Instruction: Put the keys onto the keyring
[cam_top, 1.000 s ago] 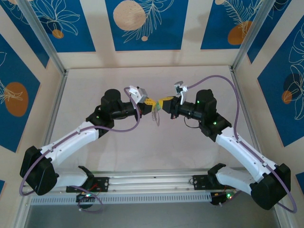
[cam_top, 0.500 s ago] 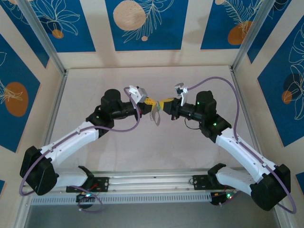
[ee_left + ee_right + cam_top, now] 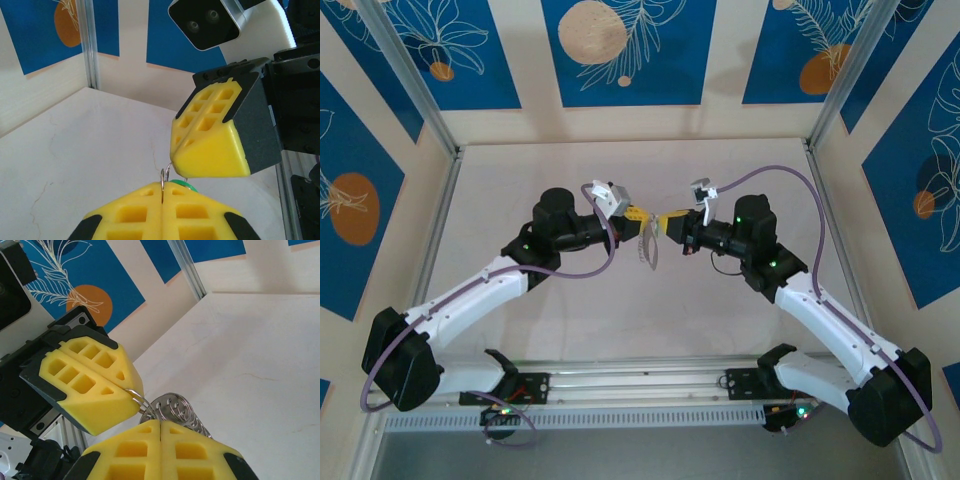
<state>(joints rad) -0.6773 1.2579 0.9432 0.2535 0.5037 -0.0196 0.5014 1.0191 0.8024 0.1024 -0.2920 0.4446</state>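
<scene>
Above the table's middle, my left gripper [image 3: 638,220] and right gripper [image 3: 664,222] meet tip to tip. Both are shut on the thin metal keyring [image 3: 163,176], whose wire bridges the short gap between them. In the left wrist view my left gripper [image 3: 163,186] pinches the loop upright while the right gripper [image 3: 176,160] bites it from above. A pale-green piece [image 3: 184,184] peeks behind my left fingers. The silvery wire rings hang bunched on a round holder behind my right gripper [image 3: 160,422], next to the left gripper [image 3: 131,390]. They dangle below both grippers.
The pale table top [image 3: 620,320] lies beneath the raised grippers. Aluminium posts [image 3: 415,90] and patterned blue-and-cream walls [image 3: 620,50] close it in at the back and sides. A metal rail [image 3: 640,385] runs along the near edge between the arm bases.
The right gripper has shifted and turned slightly, and the hanging rings have swung a little lower. The left arm has stayed put. Both grippers remain shut.
</scene>
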